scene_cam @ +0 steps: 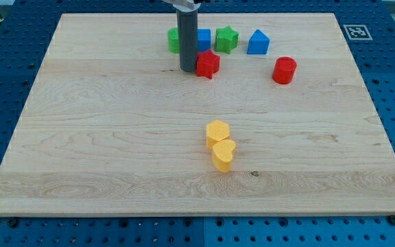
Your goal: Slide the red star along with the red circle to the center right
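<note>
The red star (208,64) sits near the view's top centre on the wooden board (81,137). My tip (188,69) stands just left of the red star, touching or nearly touching it. The red circle (284,70) lies to the right of the star, about a hand's width away. The rod rises from the tip and hides part of the blocks behind it.
Behind the star sit a green block (174,40), partly hidden by the rod, a blue cube (203,38), a green star (227,39) and a blue house-shaped block (258,42). A yellow hexagon (218,132) and a yellow heart (223,154) touch below centre.
</note>
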`<action>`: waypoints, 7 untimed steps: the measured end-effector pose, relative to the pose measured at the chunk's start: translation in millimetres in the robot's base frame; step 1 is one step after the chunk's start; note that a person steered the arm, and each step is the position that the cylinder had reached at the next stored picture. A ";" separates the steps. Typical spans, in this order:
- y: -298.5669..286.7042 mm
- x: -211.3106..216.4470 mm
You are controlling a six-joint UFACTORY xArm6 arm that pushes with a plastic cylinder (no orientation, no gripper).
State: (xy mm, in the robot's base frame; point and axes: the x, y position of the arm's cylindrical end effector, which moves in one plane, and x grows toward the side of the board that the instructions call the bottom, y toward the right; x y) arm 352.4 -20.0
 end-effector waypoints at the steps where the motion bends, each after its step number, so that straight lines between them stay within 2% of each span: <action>1: 11.7 -6.8; 2: 50.0 -9.1; 4: 169.2 -9.0; 5: 180.8 -9.5; 7: 177.1 -46.1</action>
